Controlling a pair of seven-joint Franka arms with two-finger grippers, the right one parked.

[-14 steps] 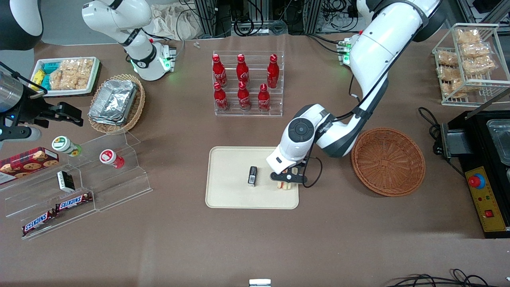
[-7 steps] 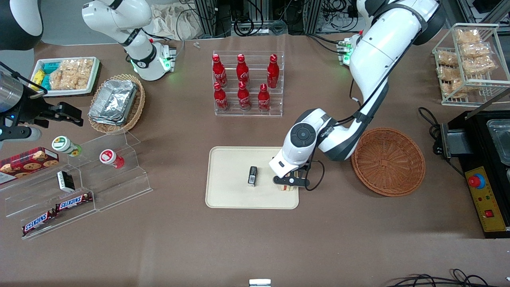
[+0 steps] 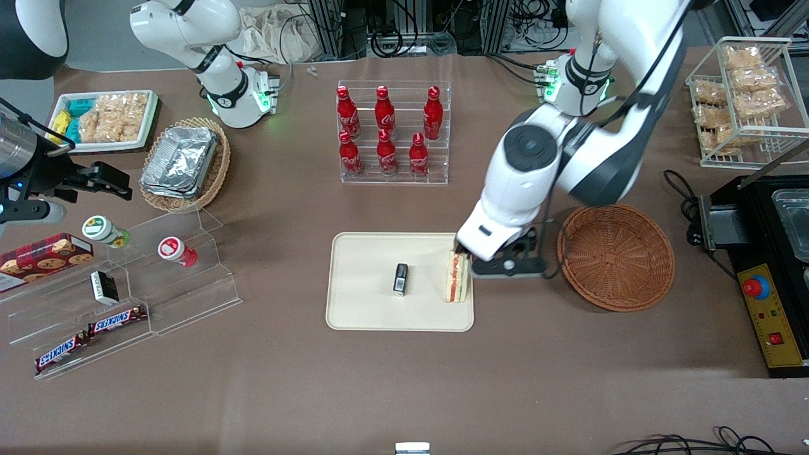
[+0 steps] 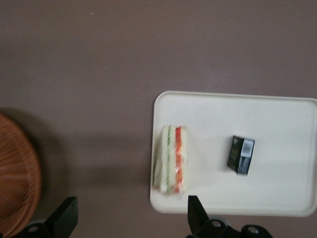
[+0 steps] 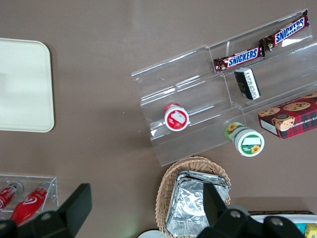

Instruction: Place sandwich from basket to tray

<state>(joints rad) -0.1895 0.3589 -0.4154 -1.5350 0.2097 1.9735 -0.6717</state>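
The sandwich lies on the cream tray, at the tray's edge nearest the basket, its pale bread and red-orange filling showing. The round reddish-brown basket sits beside the tray toward the working arm's end, with nothing in it. My left gripper hangs above the table between tray and basket, open wide, with nothing between its fingers. It is higher than the sandwich and apart from it.
A small black box stands in the middle of the tray. A rack of red bottles stands farther from the camera than the tray. A black machine sits past the basket; a clear snack shelf lies toward the parked arm's end.
The gripper was shut on the sandwich low over the tray. It has let go, opened, and risen toward the basket; the sandwich stays on the tray.
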